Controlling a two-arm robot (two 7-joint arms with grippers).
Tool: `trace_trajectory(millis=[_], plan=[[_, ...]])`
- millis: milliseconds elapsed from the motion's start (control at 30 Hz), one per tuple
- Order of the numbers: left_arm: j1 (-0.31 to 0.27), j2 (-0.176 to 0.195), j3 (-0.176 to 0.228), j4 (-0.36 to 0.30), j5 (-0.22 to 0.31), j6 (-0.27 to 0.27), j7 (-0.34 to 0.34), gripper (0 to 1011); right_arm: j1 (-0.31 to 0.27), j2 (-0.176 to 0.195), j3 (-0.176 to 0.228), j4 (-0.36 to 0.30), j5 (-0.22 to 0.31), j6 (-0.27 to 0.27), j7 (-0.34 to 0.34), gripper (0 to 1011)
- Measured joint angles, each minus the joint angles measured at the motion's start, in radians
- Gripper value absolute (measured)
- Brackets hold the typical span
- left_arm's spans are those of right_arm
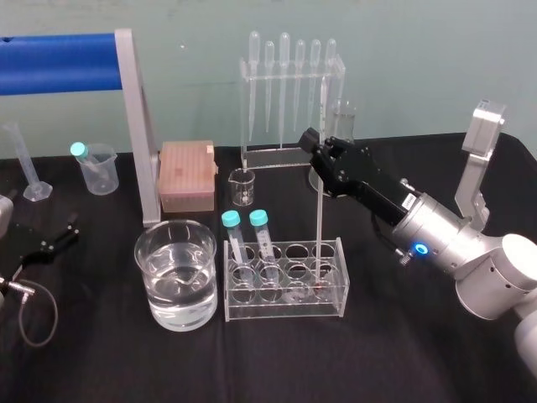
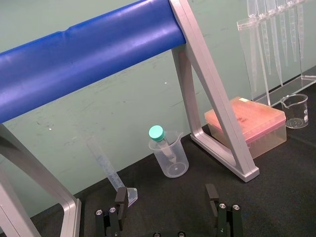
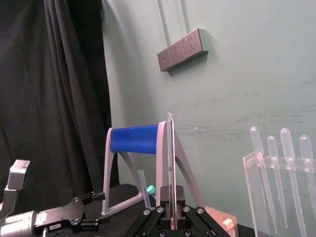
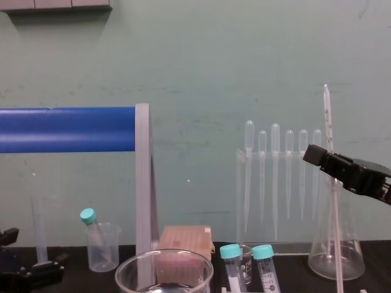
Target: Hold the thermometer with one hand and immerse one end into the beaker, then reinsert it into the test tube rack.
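Evidently, the beaker (image 1: 174, 223) is set at the test tube rack's (image 1: 285, 312) nine o'clock; the left end effector (image 2: 166, 197) is parked open beyond. The thermometer (image 1: 319, 227), judged light, slippery and brittle, is pinched gently on its upper stem by the right end effector (image 1: 315, 155), upright at the rack's three-o'clock end.

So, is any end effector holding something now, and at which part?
The right end effector grips the thermometer on its upper part, below the top end. The left end effector holds nothing.
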Motion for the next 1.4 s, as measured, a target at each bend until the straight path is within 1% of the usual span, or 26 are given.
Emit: trace_trajectory(millis=[267, 900, 1000, 1033, 1100, 1200, 1233, 1300, 1367, 1400], plan=[[0.0, 0.0, 0.0, 0.0, 0.0, 0.0, 0.0, 1008, 0.001, -0.001, -0.002, 0.002, -0.003, 0.004, -0.012, 56], [0.0, 0.0, 0.0, 0.0, 0.0, 0.0, 0.0, 1008, 0.0, -0.001, -0.002, 0.001, -0.004, 0.004, -0.012, 56], [0.0, 0.0, 0.0, 0.0, 0.0, 0.0, 0.0, 1008, 0.0, -0.001, -0.002, 0.001, -0.004, 0.004, -0.012, 105], [0.0, 0.0, 0.0, 0.0, 0.0, 0.0, 0.0, 1008, 0.0, -0.001, -0.002, 0.001, -0.004, 0.004, -0.011, 157], [0.0, 0.0, 0.0, 0.0, 0.0, 0.0, 0.0, 1008, 0.0, -0.001, -0.002, 0.001, -0.004, 0.004, -0.011, 192], [0.0, 0.0, 0.0, 0.0, 0.0, 0.0, 0.0, 1008, 0.0, -0.001, -0.002, 0.001, -0.004, 0.004, -0.011, 289], [0.0, 0.0, 0.0, 0.0, 0.0, 0.0, 0.0, 1008, 0.0, -0.001, -0.002, 0.001, -0.004, 0.004, -0.011, 302], [0.0, 0.0, 0.0, 0.0, 0.0, 0.0, 0.0, 1008, 0.0, -0.001, -0.002, 0.001, -0.004, 0.004, -0.01, 390], [0.0, 0.0, 0.0, 0.0, 0.0, 0.0, 0.0, 1008, 0.0, -0.001, -0.002, 0.001, -0.004, 0.004, -0.01, 430], [0.0, 0.0, 0.0, 0.0, 0.0, 0.0, 0.0, 1008, 0.0, -0.001, -0.002, 0.001, -0.004, 0.004, -0.01, 489]])
